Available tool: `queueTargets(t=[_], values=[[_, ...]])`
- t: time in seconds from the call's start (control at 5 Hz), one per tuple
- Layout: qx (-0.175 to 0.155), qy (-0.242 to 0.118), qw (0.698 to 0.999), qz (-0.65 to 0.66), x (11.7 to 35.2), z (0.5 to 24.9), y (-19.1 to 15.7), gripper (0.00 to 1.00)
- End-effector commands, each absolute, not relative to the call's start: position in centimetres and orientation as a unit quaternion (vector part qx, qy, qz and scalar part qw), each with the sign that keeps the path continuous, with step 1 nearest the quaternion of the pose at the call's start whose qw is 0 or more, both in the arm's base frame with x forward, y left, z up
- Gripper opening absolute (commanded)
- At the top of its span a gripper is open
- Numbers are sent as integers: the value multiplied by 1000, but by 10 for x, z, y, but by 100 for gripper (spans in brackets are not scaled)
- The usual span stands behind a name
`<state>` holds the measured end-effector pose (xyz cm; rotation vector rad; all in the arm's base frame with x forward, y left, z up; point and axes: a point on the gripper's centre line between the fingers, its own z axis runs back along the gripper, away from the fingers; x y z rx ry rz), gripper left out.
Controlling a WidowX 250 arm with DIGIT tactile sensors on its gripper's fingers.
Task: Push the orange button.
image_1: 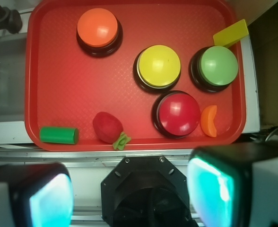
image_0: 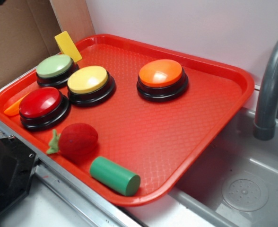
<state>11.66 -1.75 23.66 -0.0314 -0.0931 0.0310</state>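
Pale wall (image_0: 177,19) behind; brown cardboard (image_0: 16,38) at left; grey sink (image_0: 243,189) with faucet (image_0: 271,90) at right.

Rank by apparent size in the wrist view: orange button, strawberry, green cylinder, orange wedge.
1. Orange button, clearly largest.
2. Strawberry.
3. Green cylinder: close to the strawberry, longer but thinner, so that order is unsure.
4. Orange wedge, smallest.

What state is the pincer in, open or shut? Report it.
Open. In the wrist view the pincer hangs above the tray's near rim, its two fingers standing wide apart with nothing between them, well short of the orange button.
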Motion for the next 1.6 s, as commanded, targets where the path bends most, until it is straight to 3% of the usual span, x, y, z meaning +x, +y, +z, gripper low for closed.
queueTargets(t=[0.0,0.2,0.4,0.6,0.8,1.0,1.2,1.4], values=[[-16,-47,999,15,117,237,-17,100],[7,-31,999,35,163,211,-23,100],[13,10,999,28,211,190,-32,100],[18,15,1000,15,252,165,-43,100],[53,-18,998,-24,285,134,-53,100],[115,-50,989,-82,297,121,-56,100],[116,-93,981,-126,298,105,-53,100],[84,-80,985,-131,301,88,-49,100]])
